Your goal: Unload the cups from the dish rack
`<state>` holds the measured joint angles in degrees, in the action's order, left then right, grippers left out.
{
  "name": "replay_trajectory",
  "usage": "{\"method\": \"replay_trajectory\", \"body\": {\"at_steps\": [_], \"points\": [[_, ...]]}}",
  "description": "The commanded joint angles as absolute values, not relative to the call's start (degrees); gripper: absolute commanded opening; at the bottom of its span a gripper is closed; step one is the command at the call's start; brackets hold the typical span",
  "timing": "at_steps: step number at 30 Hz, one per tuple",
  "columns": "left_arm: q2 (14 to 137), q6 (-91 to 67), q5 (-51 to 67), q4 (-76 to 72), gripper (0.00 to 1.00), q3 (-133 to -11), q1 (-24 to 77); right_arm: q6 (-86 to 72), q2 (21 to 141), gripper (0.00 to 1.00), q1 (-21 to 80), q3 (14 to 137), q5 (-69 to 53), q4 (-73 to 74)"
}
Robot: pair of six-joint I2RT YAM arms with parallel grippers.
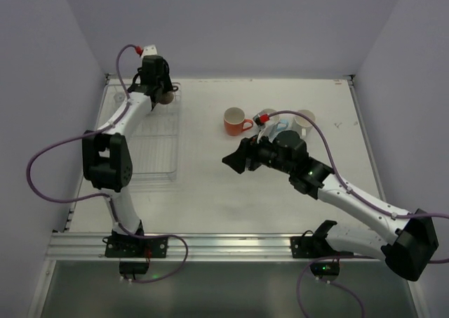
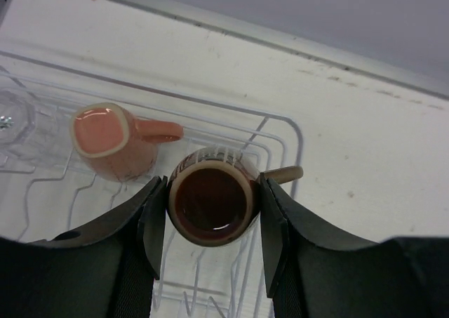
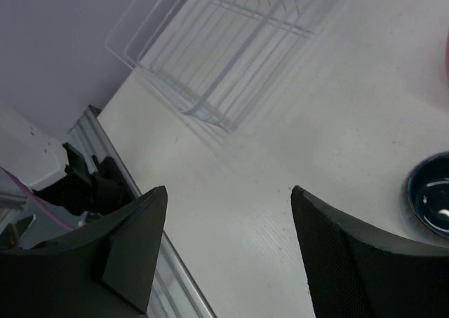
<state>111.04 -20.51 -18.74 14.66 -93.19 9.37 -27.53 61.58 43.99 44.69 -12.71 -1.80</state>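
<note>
Hand (image 2: 212, 220) grips cup (image 2: 210, 191) — (handle seemingly in wrist and top views)

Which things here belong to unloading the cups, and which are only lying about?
Job: rack; brown cup in the left gripper; pink cup and glass in the rack; orange cup, blue cup, white cup, navy cup on the table.
Lying about: purple cables; metal rail.

"What's sitting on that white table (image 1: 210, 184)?"

"The wire dish rack (image 1: 158, 153), over at the far left. Right of the middle there's an orange mug (image 1: 235, 121), a light blue mug (image 1: 282, 127) and a white mug (image 1: 306, 120), close together."

"Anything more?"

"A navy cup (image 3: 431, 194), upright on the bare top."
</note>
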Motion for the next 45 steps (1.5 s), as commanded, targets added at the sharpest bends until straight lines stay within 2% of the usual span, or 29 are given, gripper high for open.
{"method": "replay_trajectory", "body": {"at_steps": [1, 8, 14, 21, 36, 45], "points": [[97.8, -23.2, -14.7, 11.4, 0.07, -92.2, 8.9, -31.7, 63.5, 0.74, 44.2, 49.3, -17.1, -9.0], [80.0, -32.2, -1.6, 11.5, 0.06, -80.3, 8.9, -35.2, 67.8, 0.75, 44.2, 54.0, -20.3, -14.6], [62.2, -45.4, 14.1, 3.5, 0.06, -60.9, 8.9, -36.0, 70.6, 0.77, 44.2, 56.3, -23.0, -20.6], [48.6, -59.7, 22.8, -8.1, 0.06, -45.3, 9.1, -35.8, 76.0, 0.8, 44.2, 59.3, -25.3, -27.2], [44.7, -69.3, 28.7, -18.1, 0.06, -36.1, 10.0, -39.1, 80.8, 0.76, 44.1, 61.6, -29.1, -31.4], [44.9, -69.7, 29.0, -20.1, 0.09, -35.9, 11.4, -48.2, 85.9, 0.62, 44.1, 63.1, -36.8, -42.9]]}}
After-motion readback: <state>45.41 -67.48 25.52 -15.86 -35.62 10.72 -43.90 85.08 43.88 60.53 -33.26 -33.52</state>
